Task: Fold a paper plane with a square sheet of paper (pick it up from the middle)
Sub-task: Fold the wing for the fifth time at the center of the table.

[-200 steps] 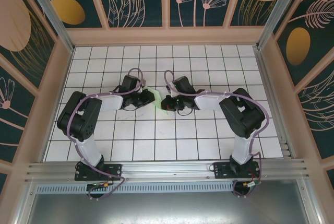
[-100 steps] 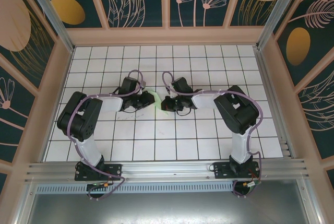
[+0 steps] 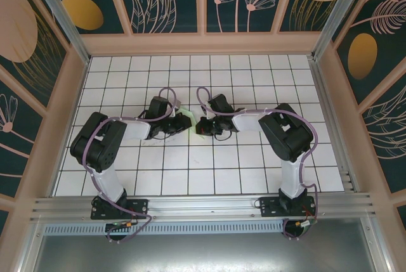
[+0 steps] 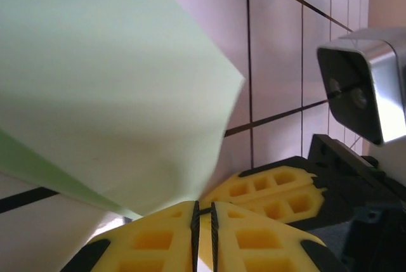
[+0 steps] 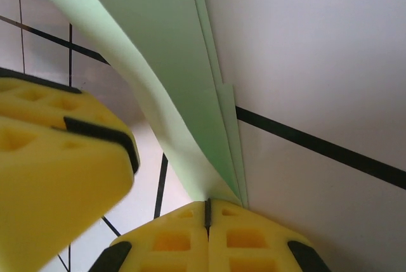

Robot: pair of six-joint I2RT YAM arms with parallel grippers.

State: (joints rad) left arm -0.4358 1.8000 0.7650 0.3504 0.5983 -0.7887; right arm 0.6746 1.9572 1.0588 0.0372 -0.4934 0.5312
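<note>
The sheet of paper (image 5: 158, 50), pale mint green and already partly folded, is held up off the table (image 3: 209, 177) near its centre, just beyond the midline between the two arms. In the right wrist view it shows several stacked layers and a sharp lengthwise crease. Its long axis runs straight out from the tips of the right end effector (image 5: 207, 210). That end effector is closed, its yellow pads pressed together on the narrow end of the folded band. In the left wrist view the paper fans out broader and flatter, up and away from the left end effector (image 4: 203, 212), which is nearly closed but does not pinch the sheet. From above, the two end effectors face each other tip to tip across a short gap, the left reaching in from the left and the right from the right. Little of the paper shows between and just beyond them. Each wrist camera also catches a yellow finger of the opposite end effector just beside its own, so the two end effectors sit very near each other by the sheet. The right arm is the nearer one, since only it has hold. The next fold probably turns on this arrangement: the sheet is held by the right grip only, so any pull or twist would load the paper at that grip. The stacked layers could slip out of register, or the thin sheet could tear, if the right grip moves unevenly.
</note>
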